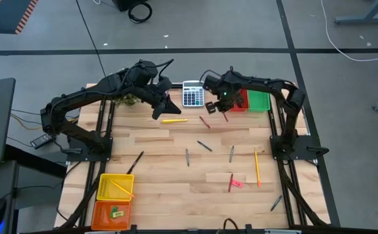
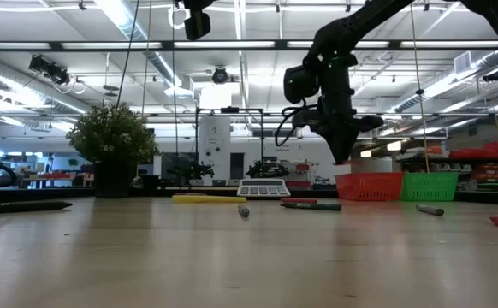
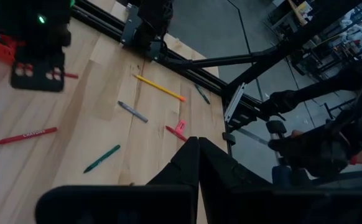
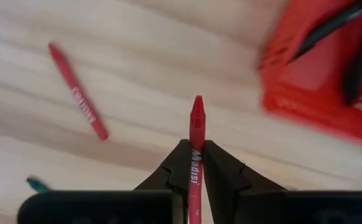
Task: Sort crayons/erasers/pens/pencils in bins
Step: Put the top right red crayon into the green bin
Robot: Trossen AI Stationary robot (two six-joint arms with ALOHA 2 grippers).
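My right gripper [image 1: 224, 109] hangs above the table beside the red bin [image 1: 238, 101], shut on a red crayon [image 4: 196, 124]. The red bin [image 4: 321, 68] holds dark pens. A second red crayon [image 4: 78, 99] lies flat on the wood below, and a yellow pen [image 1: 174, 120] lies left of it. A green bin [image 1: 259, 101] stands right of the red one. The yellow bin [image 1: 114, 186] and the orange bin [image 1: 113, 213] sit at the near left. My left gripper [image 1: 173, 104] hovers shut and empty at the far middle, its fingers [image 3: 198, 152] closed together. My right gripper pinches the red crayon's labelled shaft [image 4: 195, 163] between its two fingers. The fingers come from above, pointing down, and cross the crayon. Its pointed tip [image 4: 197, 102] sticks out sideways toward the table's far edge. The crayon is lifted clear of the wood.
A grey calculator [image 1: 193, 94] lies at the far edge between the arms. Dark pens [image 1: 204, 145], a pencil [image 1: 256, 167], a red crayon [image 1: 230, 182], a pink eraser [image 1: 237, 184] and a green crayon [image 3: 102, 158] are scattered over the middle and right of the table.
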